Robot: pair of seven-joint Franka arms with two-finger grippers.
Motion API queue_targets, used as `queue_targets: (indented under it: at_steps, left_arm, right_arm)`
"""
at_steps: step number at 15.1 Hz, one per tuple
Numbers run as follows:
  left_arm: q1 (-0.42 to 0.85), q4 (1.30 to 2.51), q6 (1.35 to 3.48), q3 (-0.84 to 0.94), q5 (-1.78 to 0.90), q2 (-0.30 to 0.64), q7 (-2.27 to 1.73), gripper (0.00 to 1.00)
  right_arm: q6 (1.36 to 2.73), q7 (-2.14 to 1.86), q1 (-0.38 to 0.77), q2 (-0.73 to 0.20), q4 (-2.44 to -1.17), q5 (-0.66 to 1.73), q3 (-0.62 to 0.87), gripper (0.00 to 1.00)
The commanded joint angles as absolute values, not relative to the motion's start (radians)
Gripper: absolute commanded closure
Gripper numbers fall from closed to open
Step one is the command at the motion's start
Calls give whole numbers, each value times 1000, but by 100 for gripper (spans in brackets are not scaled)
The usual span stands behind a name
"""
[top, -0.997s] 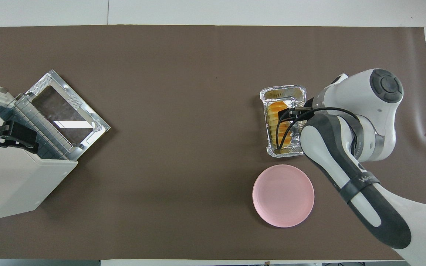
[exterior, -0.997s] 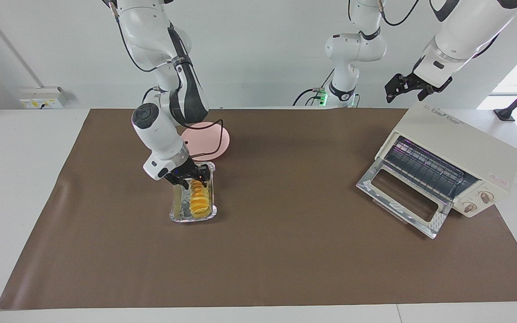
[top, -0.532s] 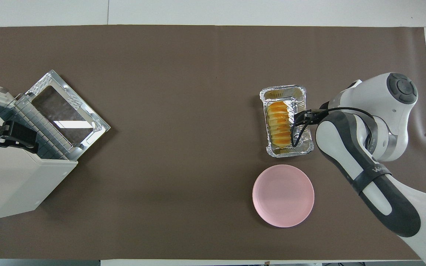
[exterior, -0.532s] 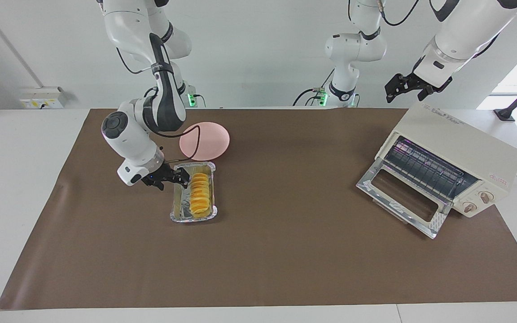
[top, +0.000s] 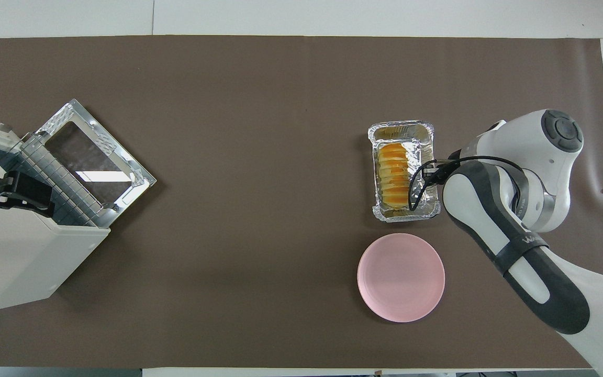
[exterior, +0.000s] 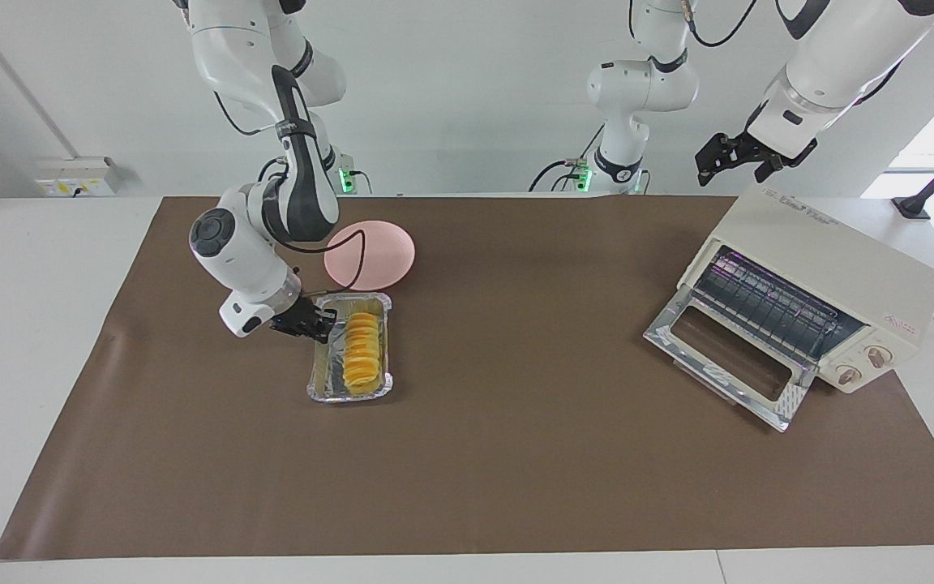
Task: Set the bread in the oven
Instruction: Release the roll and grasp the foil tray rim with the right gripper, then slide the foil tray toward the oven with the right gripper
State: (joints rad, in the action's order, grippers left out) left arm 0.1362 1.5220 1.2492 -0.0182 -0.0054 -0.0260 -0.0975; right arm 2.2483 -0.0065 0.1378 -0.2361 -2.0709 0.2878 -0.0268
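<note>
1. The right gripper [exterior: 319, 328] is down at the long wall of the silver rectangular foil tray [exterior: 318, 375] on the side toward the right arm's end of the table; its jaws are together on that wall's rim.
2. The small yellow-orange ridged bread loaf [exterior: 360, 349] lies inside this tray, not held. Its long axis runs along the tray's length, one end pointing toward the robots and the other away from them, with the ridges running across it.
3. The round pink plate [exterior: 376, 255] sits on the brown mat [exterior: 516, 454] just beside the tray, nearer to the robots.
4. The cream-white boxy toaster oven [exterior: 824, 268] stands at the left arm's end of the table, well apart from the tray. Its glass door [exterior: 726, 357] is dropped open, the wire rack shows inside, and two round knobs sit at one end of its front. Printing on its top and a small red label by the knobs are too small to read.
5. The left gripper [exterior: 739, 159] waits in the air over the oven's top, jaws apart and holding nothing.
</note>
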Motion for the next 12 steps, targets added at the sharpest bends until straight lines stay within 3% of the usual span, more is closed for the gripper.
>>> queue_targets:
  at_steps: [1, 4, 8, 12]
  left_arm:
    - [120, 1557, 1264, -8, -15, -58, -104, 0]
    - [120, 1557, 1264, -8, -15, -58, -103, 0]
    - [121, 1557, 1264, -8, -15, -58, -104, 0]
    - [120, 1557, 1264, -8, -15, -58, -103, 0]
  right_arm:
    - [2188, -20, 149, -198, -2040, 308, -12, 100]
    - [2109, 44, 233, -169, -1964, 311, -8, 100]
    - [2152, 242, 395, -189, -1875, 328, 3, 100]
    - [2217, 363, 514, -309, -1736, 385, 5, 100]
